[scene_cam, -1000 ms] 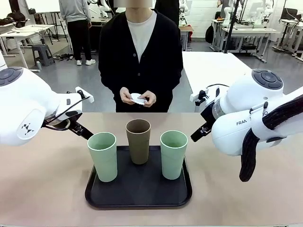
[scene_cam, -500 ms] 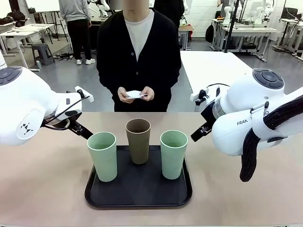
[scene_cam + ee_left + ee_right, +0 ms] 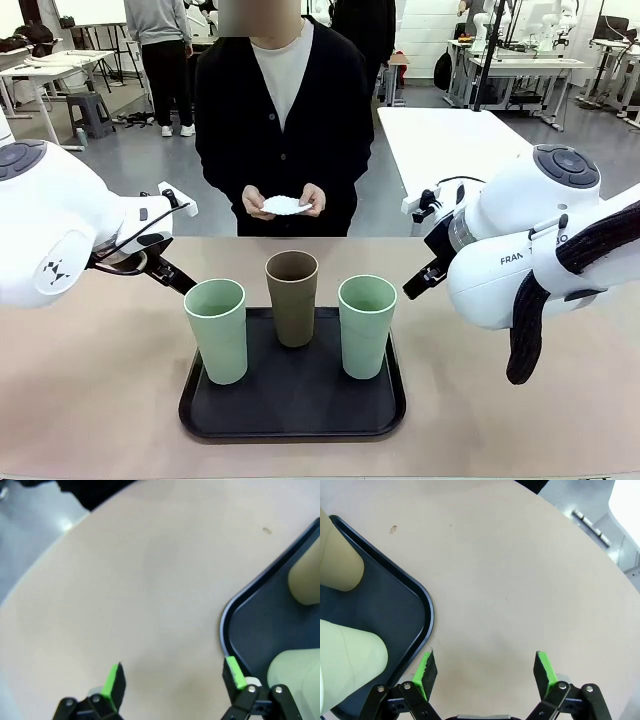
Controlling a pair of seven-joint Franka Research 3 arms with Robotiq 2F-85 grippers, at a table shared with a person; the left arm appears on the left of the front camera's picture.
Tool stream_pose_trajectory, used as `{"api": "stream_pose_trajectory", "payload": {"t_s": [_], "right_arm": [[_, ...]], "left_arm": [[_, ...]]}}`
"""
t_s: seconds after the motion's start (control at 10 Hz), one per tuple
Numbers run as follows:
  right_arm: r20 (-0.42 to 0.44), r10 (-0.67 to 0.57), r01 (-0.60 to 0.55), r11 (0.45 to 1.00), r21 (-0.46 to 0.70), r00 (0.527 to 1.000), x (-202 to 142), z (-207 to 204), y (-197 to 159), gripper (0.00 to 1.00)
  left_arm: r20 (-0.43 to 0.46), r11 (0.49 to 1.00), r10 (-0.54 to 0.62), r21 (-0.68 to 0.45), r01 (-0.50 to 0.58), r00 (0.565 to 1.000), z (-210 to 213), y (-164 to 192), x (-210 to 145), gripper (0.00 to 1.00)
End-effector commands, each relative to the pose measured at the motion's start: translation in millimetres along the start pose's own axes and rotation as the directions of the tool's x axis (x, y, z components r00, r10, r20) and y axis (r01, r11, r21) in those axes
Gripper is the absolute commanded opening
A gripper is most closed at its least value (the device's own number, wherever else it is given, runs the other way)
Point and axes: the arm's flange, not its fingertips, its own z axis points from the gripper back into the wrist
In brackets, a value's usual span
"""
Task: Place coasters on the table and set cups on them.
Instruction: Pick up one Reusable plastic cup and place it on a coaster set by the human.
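Three cups stand on a black tray: a mint green cup at the left, a brown cup at the back middle and a second mint green cup at the right. Across the table, a person holds the white lacy coasters in both hands at waist height. My left gripper hangs open over bare table just left of the tray's corner. Over the table right of the tray, my right gripper is also open and holds nothing.
The tray sits near the table's front edge, in the middle. Bare tabletop lies on both sides of it and between it and the person. My two white arms flank the tray. Other tables and people stand far behind.
The person has shifted a little to the left and spread the coasters slightly in the hands. Both arms and the cups have stayed still.
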Motion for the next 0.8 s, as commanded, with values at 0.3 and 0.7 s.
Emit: {"api": "stream_pose_trajectory", "payload": {"t_s": [0.3,0.7], "right_arm": [[-0.061,-0.021,0.018,0.999,-0.048,0.998,1.7,9.5,-2.2,1.00],[-0.220,0.008,-0.011,1.000,-0.013,0.976,-14.2,130.3,21.9,1.00]], "left_arm": [[-0.038,1.000,-0.017,-0.009,0.016,0.999,8.9,22.9,-1.0,1.00],[-0.181,0.976,-0.173,-0.161,0.145,0.968,130.3,6.3,-22.4,1.00]]}}
